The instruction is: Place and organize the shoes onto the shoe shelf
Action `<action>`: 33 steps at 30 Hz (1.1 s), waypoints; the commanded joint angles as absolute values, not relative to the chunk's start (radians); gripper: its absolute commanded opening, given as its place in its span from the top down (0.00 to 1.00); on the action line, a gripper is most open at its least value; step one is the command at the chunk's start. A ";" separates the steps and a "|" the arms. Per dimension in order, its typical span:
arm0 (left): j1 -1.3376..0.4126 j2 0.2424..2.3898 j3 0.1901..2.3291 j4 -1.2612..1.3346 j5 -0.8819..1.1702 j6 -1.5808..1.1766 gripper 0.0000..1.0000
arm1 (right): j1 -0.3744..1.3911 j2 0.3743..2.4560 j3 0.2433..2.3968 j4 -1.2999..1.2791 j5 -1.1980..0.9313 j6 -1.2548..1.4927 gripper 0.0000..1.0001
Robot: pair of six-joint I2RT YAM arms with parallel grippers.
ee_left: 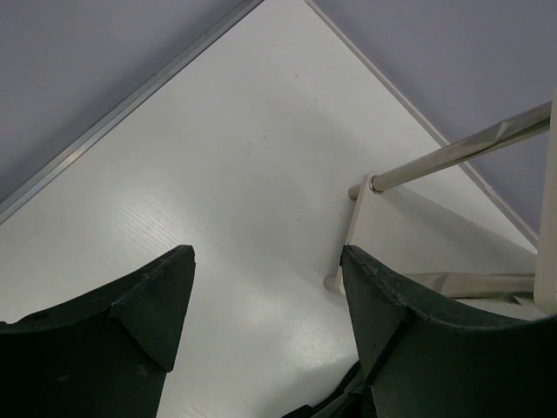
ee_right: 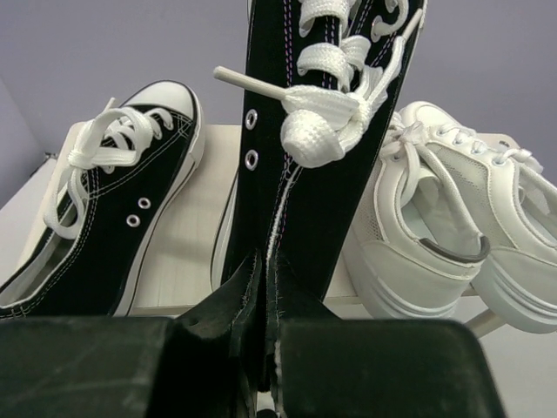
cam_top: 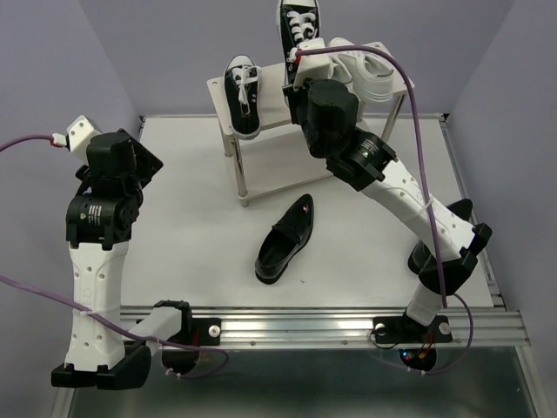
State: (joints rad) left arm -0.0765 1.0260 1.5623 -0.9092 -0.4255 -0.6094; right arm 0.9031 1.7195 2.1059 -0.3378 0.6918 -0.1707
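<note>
Gripping one black canvas sneaker by the fabric at its heel, the right gripper is clenched tight, jaws pressed together on the canvas. That sneaker is held over the middle of the top board of the shoe shelf, toe pointing away from the arm; whether its sole touches the board cannot be told. On the same board, the second black canvas sneaker rests to the left, and the two white sneakers sit just beside the held one on the right, one against the other. One black loafer lies on the table in front of the shelf, apart from it. Further out, the left gripper is released, jaws wide, holding nothing, high above the table's left edge, well left of the shelf.
</note>
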 commanded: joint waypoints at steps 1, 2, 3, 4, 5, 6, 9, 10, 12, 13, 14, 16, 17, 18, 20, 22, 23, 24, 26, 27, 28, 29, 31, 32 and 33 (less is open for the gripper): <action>-0.072 1.003 1.542 -0.873 -0.423 -0.606 0.21 | 0.885 1.732 2.164 -0.278 0.640 -0.141 0.99; -0.072 1.003 1.540 -0.871 -0.425 -0.604 0.21 | 0.885 1.736 2.166 -0.281 0.637 -0.140 0.99; -0.072 1.003 1.540 -0.873 -0.423 -0.604 0.21 | 0.876 1.746 2.167 -0.285 0.634 -0.137 0.99; -0.072 1.003 1.537 -0.871 -0.422 -0.604 0.21 | 0.876 1.752 2.172 -0.293 0.634 -0.132 0.99; -0.072 1.003 1.536 -0.871 -0.420 -0.603 0.21 | 0.876 1.756 2.178 -0.311 0.632 -0.127 0.99; -0.071 1.002 1.536 -0.871 -0.417 -0.601 0.21 | 0.865 1.761 2.180 -0.319 0.630 -0.123 0.99; -0.071 1.000 1.529 -0.868 -0.414 -0.601 0.21 | 0.865 1.763 2.160 -0.334 0.637 -0.104 0.99; -0.071 1.000 1.526 -0.867 -0.414 -0.601 0.21 | 0.865 1.763 2.152 -0.337 0.635 -0.100 0.99; -0.071 1.000 1.525 -0.865 -0.410 -0.603 0.21 | 0.865 1.761 2.141 -0.339 0.635 -0.094 0.99; -0.071 1.000 1.523 -0.864 -0.408 -0.603 0.21 | 0.865 1.761 2.137 -0.344 0.637 -0.091 0.99; -0.071 1.000 1.523 -0.864 -0.408 -0.603 0.21 | 0.865 1.763 2.135 -0.345 0.638 -0.091 0.99; -0.071 0.999 1.520 -0.864 -0.408 -0.603 0.21 | 0.865 1.766 2.135 -0.347 0.640 -0.089 0.99; -0.071 0.997 1.519 -0.864 -0.408 -0.604 0.21 | 0.865 1.767 2.135 -0.347 0.643 -0.089 0.99; -0.071 0.997 1.519 -0.864 -0.408 -0.604 0.21 | 0.865 1.769 2.135 -0.347 0.643 -0.087 0.99; -0.071 0.996 1.517 -0.864 -0.410 -0.603 0.21 | 0.865 1.772 2.137 -0.347 0.643 -0.087 0.99; -0.071 0.994 1.517 -0.865 -0.410 -0.604 0.21 | 0.865 1.776 2.138 -0.347 0.643 -0.089 0.99; -0.071 0.996 1.517 -0.865 -0.411 -0.604 0.21 | 0.865 1.778 2.140 -0.347 0.646 -0.089 0.99; -0.071 0.996 1.517 -0.867 -0.411 -0.604 0.21 | 0.865 1.778 2.140 -0.347 0.646 -0.089 0.99; -0.069 0.996 1.520 -0.867 -0.413 -0.604 0.21 | 0.865 1.781 2.137 -0.347 0.646 -0.089 0.99; -0.069 0.996 1.519 -0.867 -0.414 -0.606 0.21 | 0.865 1.779 2.135 -0.347 0.646 -0.087 0.99; -0.069 0.996 1.517 -0.867 -0.417 -0.606 0.21 | 0.865 1.779 2.135 -0.347 0.646 -0.086 0.99; -0.069 0.997 1.516 -0.867 -0.419 -0.606 0.20 | 0.865 1.779 2.135 -0.347 0.646 -0.084 0.99; -0.069 0.999 1.513 -0.865 -0.416 -0.607 0.21 | 0.865 1.782 2.135 -0.350 0.646 -0.081 0.99; -0.069 0.999 1.511 -0.865 -0.413 -0.607 0.21 | 0.865 1.779 2.137 -0.353 0.646 -0.080 0.99; -0.069 0.999 1.509 -0.862 -0.413 -0.607 0.20 | 0.865 1.779 2.135 -0.353 0.649 -0.080 0.98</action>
State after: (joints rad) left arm -0.0765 1.0115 1.5177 -0.8932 -0.4023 -0.6098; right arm 0.8703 1.8046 2.1048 -0.4496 0.6281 -0.0879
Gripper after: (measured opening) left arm 0.793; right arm 0.057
